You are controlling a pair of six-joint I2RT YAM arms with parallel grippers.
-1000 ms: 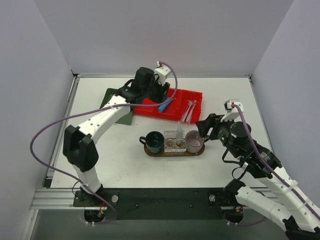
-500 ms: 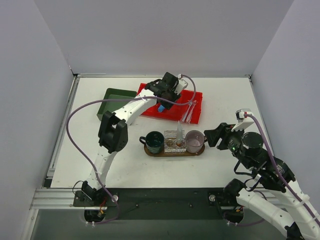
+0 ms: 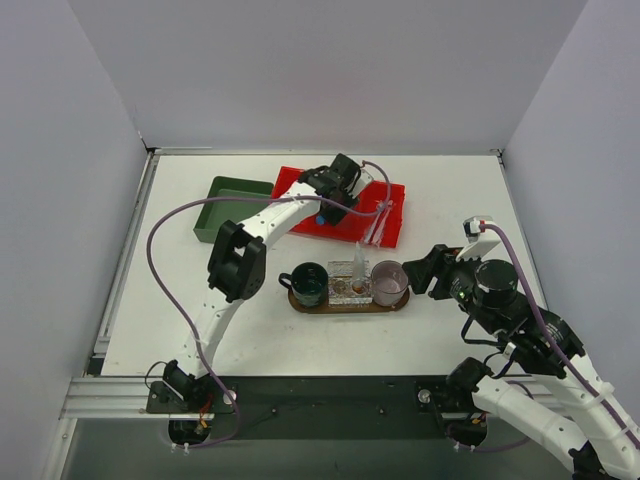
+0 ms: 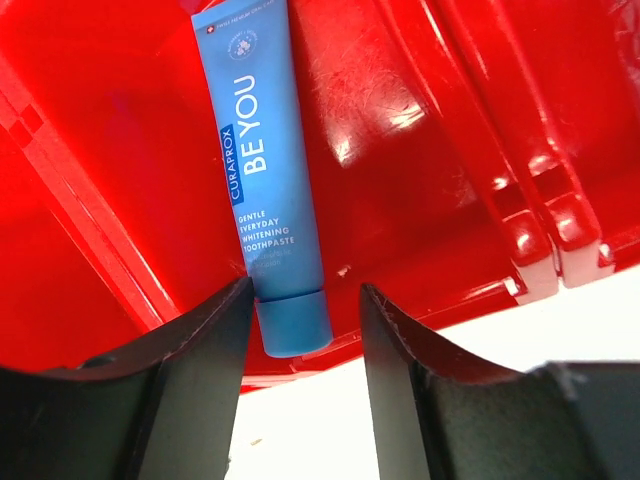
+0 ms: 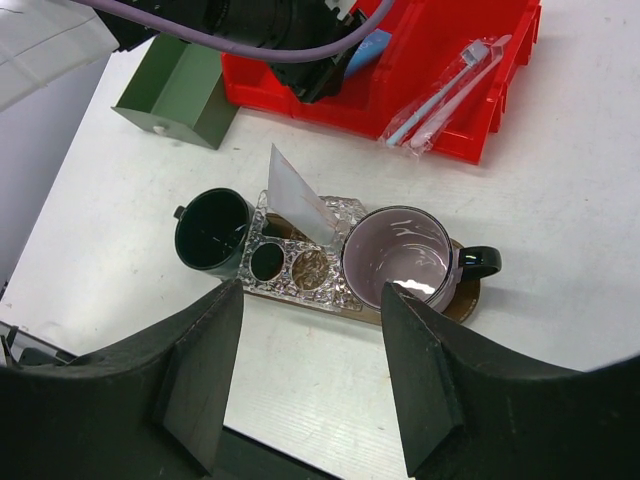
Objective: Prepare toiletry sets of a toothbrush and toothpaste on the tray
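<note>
Left gripper point(image 4: 302, 290), fingers apart, straddles the cap end of a blue toothpaste tube point(image 4: 262, 180) in the red bin point(image 4: 420, 150) — contact unclear. Right gripper point(image 5: 312, 290), half open, hovers over the tray point(image 3: 348, 306).

White arms point(image 3: 285, 212), black joints point(image 3: 237, 262), purple cables point(image 3: 150, 248)

The left end effector point(image 3: 324, 207) hangs over the red bin point(image 3: 392, 190)

Setting: a robotics laboratory test cell. A white table point(image 3: 450, 190) is enclosed by plain pale walls point(image 3: 320, 70) at its back, left and right sides. An aluminium rail point(image 3: 100, 398) runs along the table's near edge, where the left arm point(image 3: 232, 268) and right arm point(image 3: 492, 290) are bolted.
</note>
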